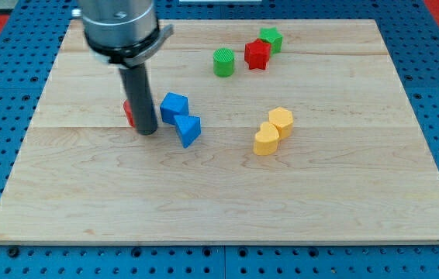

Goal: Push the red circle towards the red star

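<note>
My tip [146, 130] rests on the wooden desk [227, 201] left of centre, and the arm carries no jaws at all, only the straight dark rod, so it has hold of nothing. The red circle [128, 113] sits right behind the rod at about ten o'clock from my tip, touching or nearly touching it; only a sliver of red shows on the rod's left side, so its shape cannot really be made out here. The red star [257, 54] lies well apart, toward two o'clock from my tip, near the view's top. A green cylinder [223, 62] stands just beside the star at its nine o'clock, and a green block [271, 39] touches the star at its one o'clock; its exact shape I cannot tell. At about half past one from my tip, near it, is a blue block [174, 106], and touching that at its five o'clock a second blue block [188, 130], wedge-like. Further right, past the desk's middle, a yellow block [281, 121] and another yellow block [265, 141] press together, the second at the first's seven o'clock.
</note>
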